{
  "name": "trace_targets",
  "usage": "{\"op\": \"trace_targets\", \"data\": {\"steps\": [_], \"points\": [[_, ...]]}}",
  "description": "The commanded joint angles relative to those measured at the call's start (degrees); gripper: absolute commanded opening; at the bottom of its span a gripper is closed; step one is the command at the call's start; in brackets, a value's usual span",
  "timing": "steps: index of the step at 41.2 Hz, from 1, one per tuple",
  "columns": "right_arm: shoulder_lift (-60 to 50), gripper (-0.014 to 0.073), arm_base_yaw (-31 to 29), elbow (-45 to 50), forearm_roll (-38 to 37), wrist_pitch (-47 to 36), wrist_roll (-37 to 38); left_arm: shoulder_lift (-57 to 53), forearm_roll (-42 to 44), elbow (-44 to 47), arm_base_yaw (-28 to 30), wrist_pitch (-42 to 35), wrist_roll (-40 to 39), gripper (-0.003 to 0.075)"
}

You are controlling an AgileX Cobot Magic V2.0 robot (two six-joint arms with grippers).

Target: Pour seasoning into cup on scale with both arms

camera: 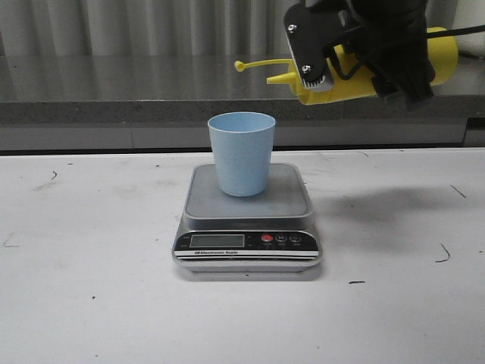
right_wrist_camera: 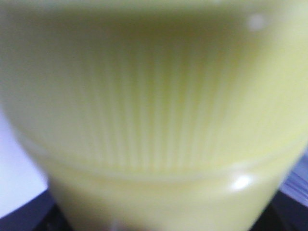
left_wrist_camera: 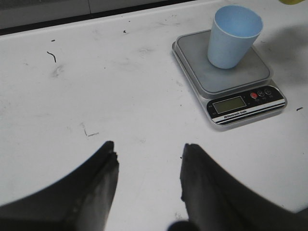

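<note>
Right tool (camera: 333, 57) gripping yellow seasoning bottle (camera: 443, 53) sideways, left tool (left_wrist_camera: 148, 168) spread — scale (camera: 246, 246) reads "Electronic Scale"

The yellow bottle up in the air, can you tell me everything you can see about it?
The yellow bottle looks like smooth plastic with a ribbed section below the nozzle. It lies almost sideways in the air, clamped in the right gripper, its pointed nozzle aimed toward the robot's left, a thin strap with a little cap sticking out. It hangs above and to the right of the blue cup, not touching it.
</note>
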Motion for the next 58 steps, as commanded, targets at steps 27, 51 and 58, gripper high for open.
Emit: {"op": "trace_targets", "data": {"steps": [27,51,58], "points": [[-1.4,0.0345,4.0,-2.5,-17.1,6.8,2.5,0.0,-0.5,-1.6,0.1,-3.8,-0.2,0.0313],[-4.2,0.0345,3.0,-2.5,-3.7,0.9,39.9,0.0,-0.5,-1.6,0.1,-3.8,-0.2,0.0313],[-10.7,0.0345,1.0,-2.1,8.2,-4.8,40.1,0.0,-0.5,-1.6,0.1,-3.8,-0.2,0.0313]]}}
